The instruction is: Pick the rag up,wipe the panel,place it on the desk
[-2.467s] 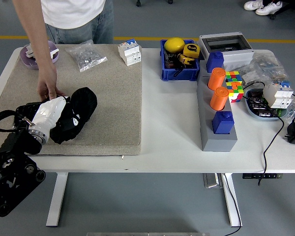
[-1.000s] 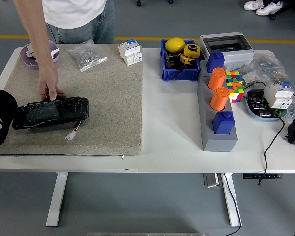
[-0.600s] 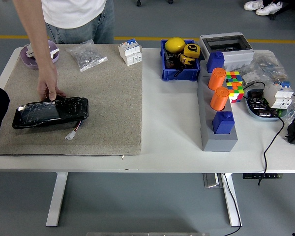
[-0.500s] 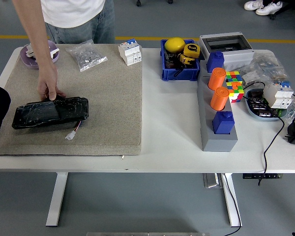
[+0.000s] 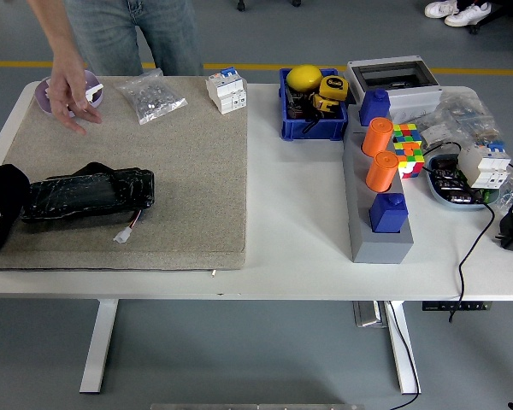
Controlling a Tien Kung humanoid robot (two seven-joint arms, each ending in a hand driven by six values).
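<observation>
Since the earlier frames the person's hand (image 5: 70, 92) has lifted off the panel (image 5: 87, 196) and now hovers open near the purple dish (image 5: 44, 90) at the mat's far left, while the black rag (image 5: 2, 215) has crept back in at the left edge, touching the panel's left end. The rag sits partly on the beige mat (image 5: 179, 171); to finish well it should be set down flat on the counter (image 5: 291, 205) and released cleanly, without dragging the panel. Neither robot hand is in view, so whether anything grips the rag cannot be told; the rag itself is cut off by the frame.
</observation>
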